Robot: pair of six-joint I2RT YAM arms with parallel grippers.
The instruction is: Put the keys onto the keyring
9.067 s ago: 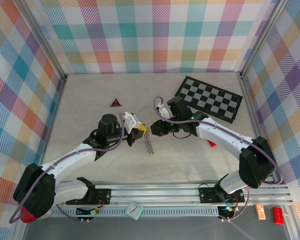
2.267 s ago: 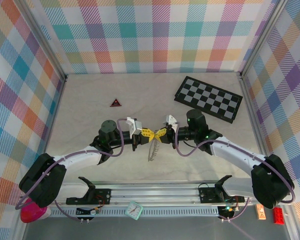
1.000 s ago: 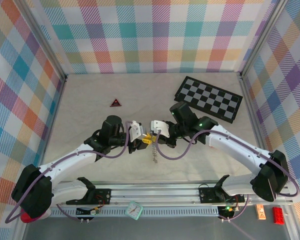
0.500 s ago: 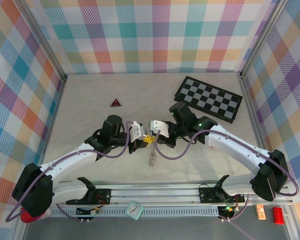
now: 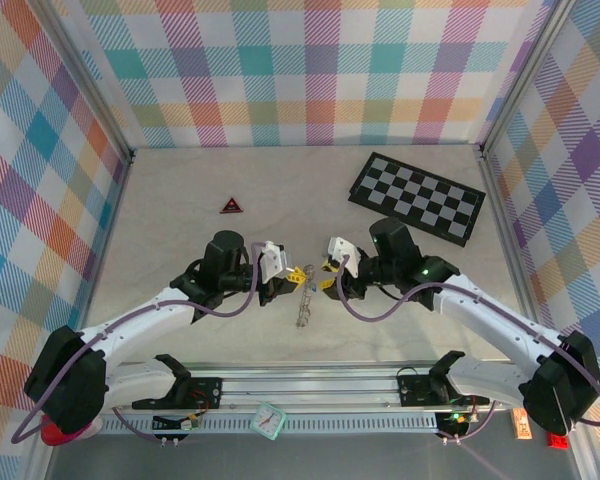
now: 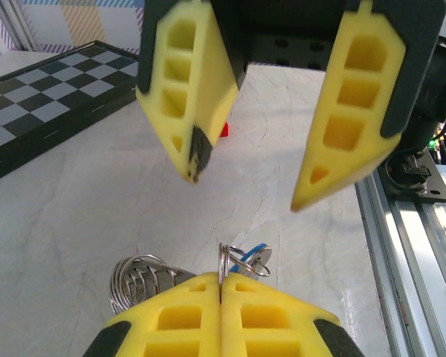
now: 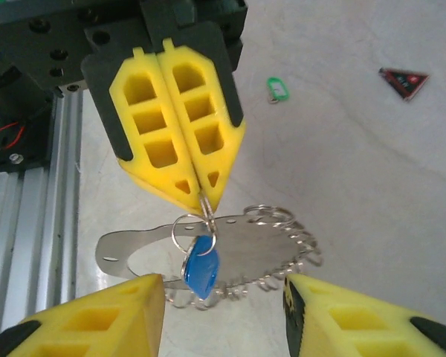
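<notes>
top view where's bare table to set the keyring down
Bare: far strip between red triangle and chequered board, and far-left corner beside the triangle. Crowded: middle, where left gripper and right gripper meet at the keyring.

Your bench (image 5: 180,230) is pale and marbled. A chequered board (image 5: 417,197) lies flat at the far right, skewed to the bench edges. A small red-and-black triangle (image 5: 230,206) lies left of centre, well apart from the board. In your right wrist view a little green tag (image 7: 277,90) lies flat on the bench. In the left wrist view there's a small red thing (image 6: 224,131) on the bench, too small to tell what.
</notes>
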